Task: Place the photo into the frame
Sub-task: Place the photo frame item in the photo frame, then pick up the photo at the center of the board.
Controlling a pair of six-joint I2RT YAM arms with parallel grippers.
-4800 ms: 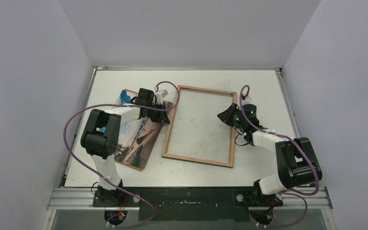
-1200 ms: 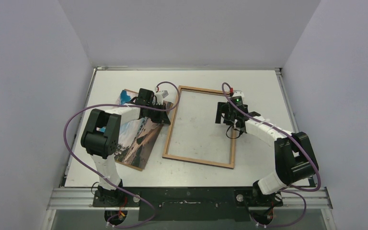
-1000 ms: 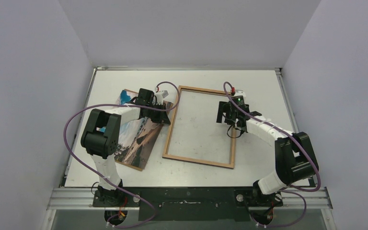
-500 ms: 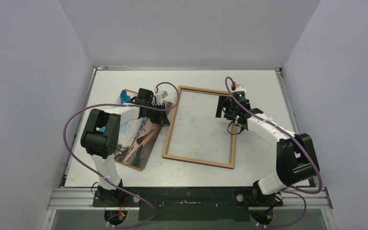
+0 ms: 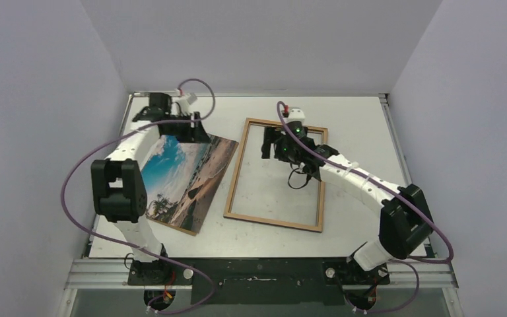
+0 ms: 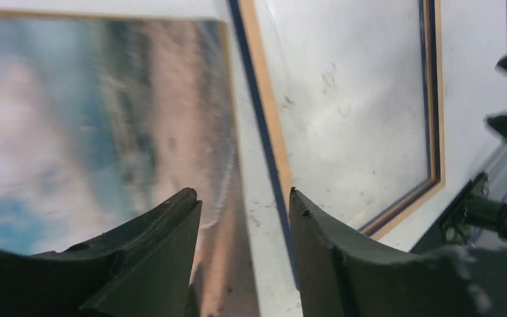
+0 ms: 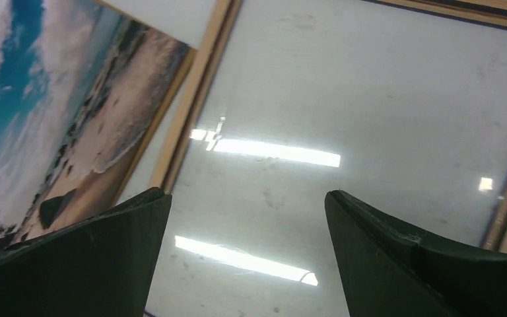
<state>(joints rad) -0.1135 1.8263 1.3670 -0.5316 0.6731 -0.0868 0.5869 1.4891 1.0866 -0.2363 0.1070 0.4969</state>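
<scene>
Two edges near, apart: photo [image 5: 181,175], frame [image 5: 232,185]; bare table [image 5: 363,125] strip between.

The left arm [image 5: 135,139] and right arm [image 5: 350,177] are white with black joints, purple cables [image 5: 198,80] and dark wedge-fingered tools [image 7: 245,193].

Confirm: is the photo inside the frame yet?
No, the photo lies flat on the table to the left of the frame, outside its border.

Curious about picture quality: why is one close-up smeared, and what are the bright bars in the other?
Left wrist view: the photo is smeared, likely motion blur. Right wrist view: sharp; the bars are probably lamps mirrored in the glossy pane of the frame. Top view: evenly lit, sharp.
</scene>
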